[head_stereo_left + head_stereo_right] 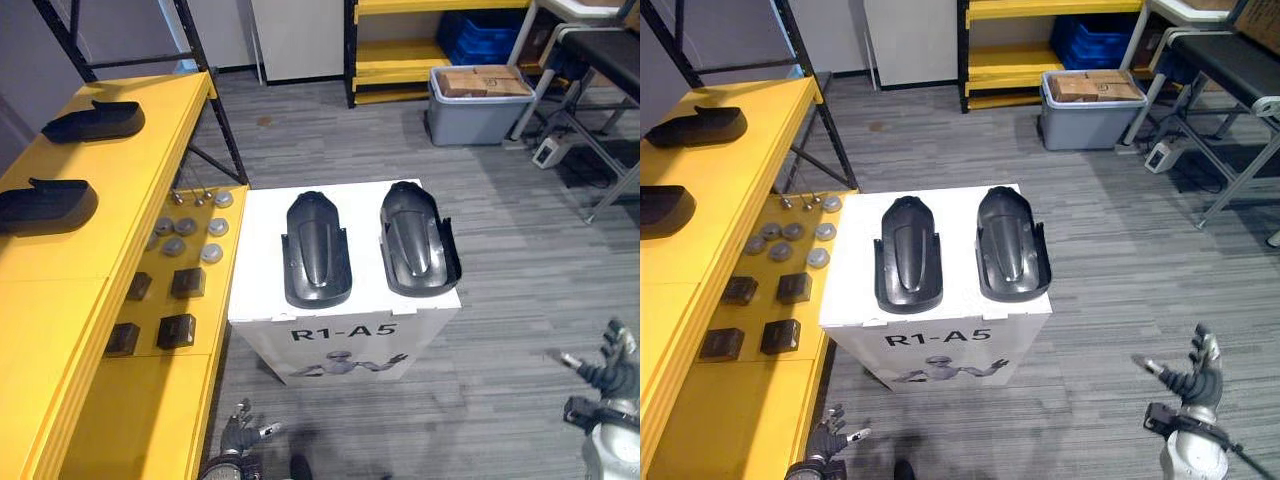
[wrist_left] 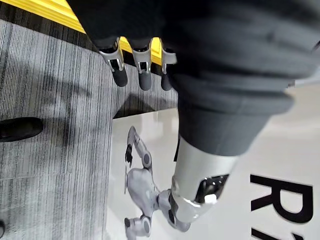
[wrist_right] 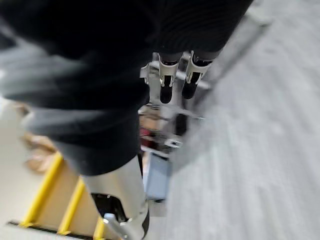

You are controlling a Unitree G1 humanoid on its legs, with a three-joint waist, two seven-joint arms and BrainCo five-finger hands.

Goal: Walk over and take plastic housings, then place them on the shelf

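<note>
Two black plastic housings lie side by side on top of a white box (image 1: 340,322) in front of me: one on the left (image 1: 318,250), one on the right (image 1: 418,240). Two more black housings (image 1: 95,120) (image 1: 45,205) rest on the top board of the yellow shelf (image 1: 120,230) at my left. My left hand (image 1: 238,432) hangs low beside the box's front left corner, open and empty, its fingers (image 2: 144,67) straight. Over the floor to the right of the box, my right hand (image 1: 608,368) is also open with nothing in it.
The shelf's lower board carries several grey discs (image 1: 190,235) and black blocks (image 1: 175,330). Behind the box stand a grey bin (image 1: 478,115) with a cardboard carton, a yellow rack (image 1: 400,60) with a blue crate (image 1: 485,35), and a metal-legged table (image 1: 590,90) at the right.
</note>
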